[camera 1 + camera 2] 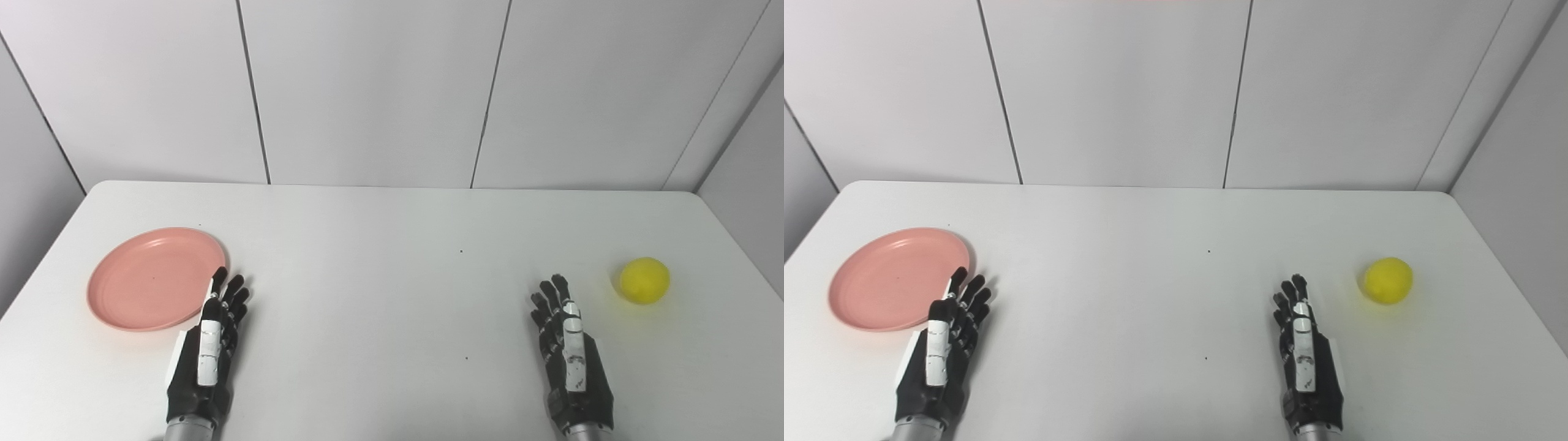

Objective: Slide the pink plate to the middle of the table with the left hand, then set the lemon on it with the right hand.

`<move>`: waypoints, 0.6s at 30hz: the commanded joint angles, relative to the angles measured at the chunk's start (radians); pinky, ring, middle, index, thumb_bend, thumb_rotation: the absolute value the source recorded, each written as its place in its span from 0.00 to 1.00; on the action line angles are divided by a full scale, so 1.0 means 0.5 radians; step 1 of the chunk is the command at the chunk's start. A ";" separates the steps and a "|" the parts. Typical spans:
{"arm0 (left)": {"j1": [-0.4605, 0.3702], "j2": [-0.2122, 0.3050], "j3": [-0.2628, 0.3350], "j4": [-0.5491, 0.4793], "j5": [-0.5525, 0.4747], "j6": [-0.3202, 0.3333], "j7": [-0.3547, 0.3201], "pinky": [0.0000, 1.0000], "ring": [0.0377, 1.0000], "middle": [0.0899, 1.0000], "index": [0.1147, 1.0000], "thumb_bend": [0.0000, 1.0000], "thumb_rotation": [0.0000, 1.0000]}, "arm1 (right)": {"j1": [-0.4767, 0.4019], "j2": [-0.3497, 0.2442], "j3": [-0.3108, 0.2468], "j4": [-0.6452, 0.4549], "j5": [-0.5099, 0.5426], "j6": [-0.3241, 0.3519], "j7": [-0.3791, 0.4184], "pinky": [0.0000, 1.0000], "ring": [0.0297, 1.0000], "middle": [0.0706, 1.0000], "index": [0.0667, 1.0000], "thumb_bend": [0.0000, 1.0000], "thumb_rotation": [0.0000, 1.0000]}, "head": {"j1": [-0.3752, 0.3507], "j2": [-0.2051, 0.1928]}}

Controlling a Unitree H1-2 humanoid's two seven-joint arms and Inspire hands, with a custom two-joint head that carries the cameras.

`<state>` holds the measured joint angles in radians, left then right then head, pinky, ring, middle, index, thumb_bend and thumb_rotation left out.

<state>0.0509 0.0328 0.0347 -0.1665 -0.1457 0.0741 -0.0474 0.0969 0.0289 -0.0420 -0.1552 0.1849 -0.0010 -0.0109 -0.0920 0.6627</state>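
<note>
Nothing has been started: the pink plate (154, 279) lies at the left side of the white tabletop (380, 294), well short of the middle, and the lemon (644, 280) sits far right. The left hand (208, 349) rests edge-up just beside the plate's near right rim, fingers (228, 294) extended, loosely together and holding nothing, seemingly placed for the slide. The right hand (572, 355) waits likewise, empty, with the lemon near but apart, beyond its fingertips to the right.

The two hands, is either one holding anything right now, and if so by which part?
Nothing is held. The left hand lies beside the pink plate with fingers extended, and the right hand is open, apart from the lemon.
</note>
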 commanded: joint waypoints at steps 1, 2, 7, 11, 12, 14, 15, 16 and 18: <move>0.003 -0.003 -0.007 -0.042 0.017 0.028 0.003 1.00 0.96 0.96 0.99 0.92 0.97 | 0.030 -0.004 -0.012 0.013 0.020 0.073 0.008 1.00 0.96 0.97 0.98 0.74 0.97 | 0.000 -0.003; 0.001 -0.004 -0.007 -0.038 0.016 0.027 0.004 1.00 0.96 0.96 0.99 0.93 0.97 | 0.028 -0.005 -0.012 0.017 0.019 0.071 0.010 1.00 0.96 0.97 0.99 0.74 0.97 | 0.004 -0.005; 0.001 -0.005 -0.007 -0.030 0.015 0.020 0.005 1.00 0.96 0.97 0.99 0.93 0.97 | 0.029 -0.012 -0.010 0.019 0.025 0.066 0.020 1.00 0.96 0.97 0.99 0.73 0.98 | 0.005 -0.009; 0.003 -0.003 -0.005 -0.030 0.004 0.017 -0.002 1.00 0.97 0.97 0.99 0.93 0.96 | 0.029 0.000 -0.014 0.014 0.031 0.077 0.007 1.00 0.97 0.97 0.98 0.72 0.97 | 0.003 -0.011; 0.002 -0.001 -0.005 -0.026 0.007 0.010 -0.003 1.00 0.97 0.97 0.99 0.92 0.96 | 0.029 -0.002 -0.012 0.015 0.030 0.076 0.008 1.00 0.97 0.97 0.98 0.72 0.97 | 0.001 -0.009; 0.003 0.000 -0.006 -0.028 0.016 0.013 0.002 1.00 0.96 0.96 0.99 0.93 0.97 | 0.029 -0.008 -0.008 0.016 0.023 0.075 0.011 1.00 0.97 0.97 0.99 0.72 0.98 | -0.001 -0.009; 0.003 0.000 -0.006 -0.028 0.017 0.014 0.002 1.00 0.96 0.96 0.99 0.93 0.97 | 0.028 -0.010 -0.007 0.018 0.022 0.073 0.012 1.00 0.97 0.97 0.99 0.72 0.98 | -0.001 -0.009; 0.003 0.000 -0.006 -0.025 0.016 0.013 0.002 1.00 0.96 0.96 0.99 0.92 0.97 | 0.028 -0.012 -0.007 0.022 0.026 0.069 0.017 1.00 0.97 0.97 0.99 0.72 0.98 | 0.001 -0.015; 0.001 -0.004 -0.006 -0.019 0.016 0.007 0.003 1.00 0.96 0.96 0.99 0.92 0.96 | 0.026 -0.016 -0.009 0.026 0.031 0.068 0.020 1.00 0.97 0.98 0.99 0.72 0.99 | 0.010 -0.016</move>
<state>0.0507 0.0327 0.0345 -0.1658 -0.1456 0.0741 -0.0468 0.0967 0.0264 -0.0416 -0.1548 0.1925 -0.0009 -0.0099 -0.0875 0.6550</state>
